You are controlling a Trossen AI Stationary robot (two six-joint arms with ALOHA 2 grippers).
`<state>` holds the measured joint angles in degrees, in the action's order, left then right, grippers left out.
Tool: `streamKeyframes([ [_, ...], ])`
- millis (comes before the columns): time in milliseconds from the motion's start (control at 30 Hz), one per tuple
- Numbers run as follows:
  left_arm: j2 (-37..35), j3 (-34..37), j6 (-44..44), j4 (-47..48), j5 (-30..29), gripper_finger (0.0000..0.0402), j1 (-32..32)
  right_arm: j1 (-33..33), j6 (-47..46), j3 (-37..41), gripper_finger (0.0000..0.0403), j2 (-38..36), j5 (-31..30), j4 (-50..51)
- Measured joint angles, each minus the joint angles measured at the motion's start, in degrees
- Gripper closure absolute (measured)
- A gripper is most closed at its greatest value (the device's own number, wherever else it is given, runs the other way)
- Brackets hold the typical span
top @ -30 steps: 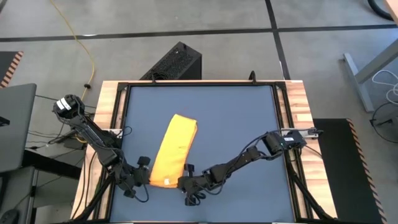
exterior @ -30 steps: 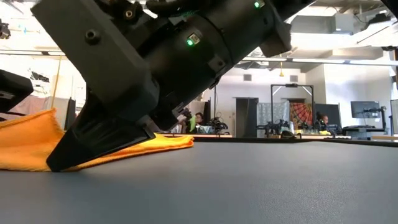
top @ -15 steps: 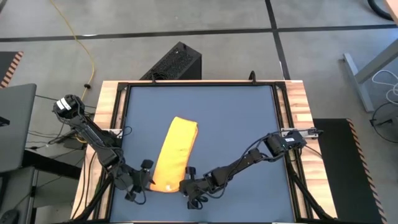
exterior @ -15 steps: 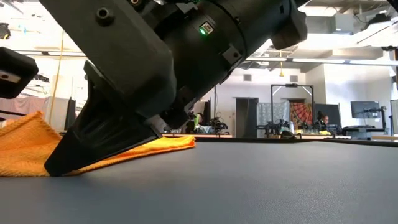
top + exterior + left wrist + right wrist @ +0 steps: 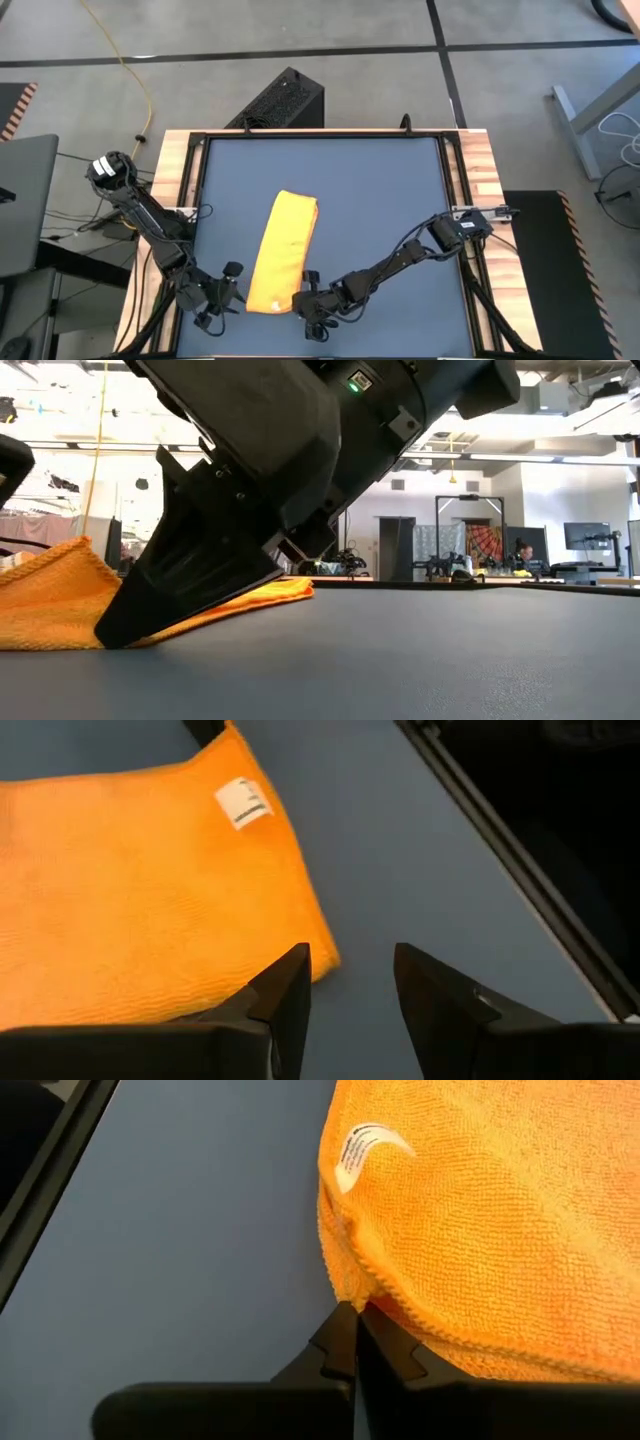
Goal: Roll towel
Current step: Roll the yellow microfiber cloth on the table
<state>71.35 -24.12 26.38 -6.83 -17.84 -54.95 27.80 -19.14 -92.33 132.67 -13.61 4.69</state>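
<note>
Spreading under everything, the blue-grey table (image 5: 380,200) is the largest thing in view, and the towel (image 5: 279,252) lies on it as a long folded orange strip, running from the table's middle toward its near edge. At the towel's near end, on its right corner, the right gripper (image 5: 303,300) has its fingers (image 5: 345,1342) pressed together, pinching the folded hem just beside the small white label (image 5: 362,1146). Just beside the towel's near left corner, the left gripper (image 5: 350,990) stands with a moderate gap between its fingers (image 5: 285,990), holding nothing.
</note>
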Motion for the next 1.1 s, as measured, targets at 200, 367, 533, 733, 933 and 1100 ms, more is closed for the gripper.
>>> streamKeyframes([
  [200, 0.0, 0.0, 0.4, -0.2, -3.1, 0.0267, -2.5, 0.6, -1.9, 0.0, 0.0362, 0.0, -0.2, 0.6],
  [367, 0.0, 0.0, 2.1, -0.2, -4.2, 0.0267, -4.2, 1.5, -4.5, 0.0, 0.0358, -0.1, -0.2, 2.1],
  [533, 0.0, 0.0, 1.9, -0.5, -7.1, 0.0267, -6.3, 2.5, -4.9, 0.0, 0.0358, -0.1, -1.2, 2.4],
  [733, 0.0, 0.0, 0.2, -0.9, -7.6, 0.0267, -9.5, 3.9, -4.9, 0.0, 0.0358, -0.1, -2.0, 2.6],
  [933, 0.0, 0.0, -1.2, -0.9, -9.9, 0.0267, -11.1, 5.1, -4.9, -0.2, 0.0358, 0.0, -4.4, 2.8],
  [1100, 0.0, 0.0, -5.4, -1.0, -13.9, 0.0266, -11.0, 5.7, -1.3, -1.4, 0.0347, 0.2, -5.8, 3.3],
])
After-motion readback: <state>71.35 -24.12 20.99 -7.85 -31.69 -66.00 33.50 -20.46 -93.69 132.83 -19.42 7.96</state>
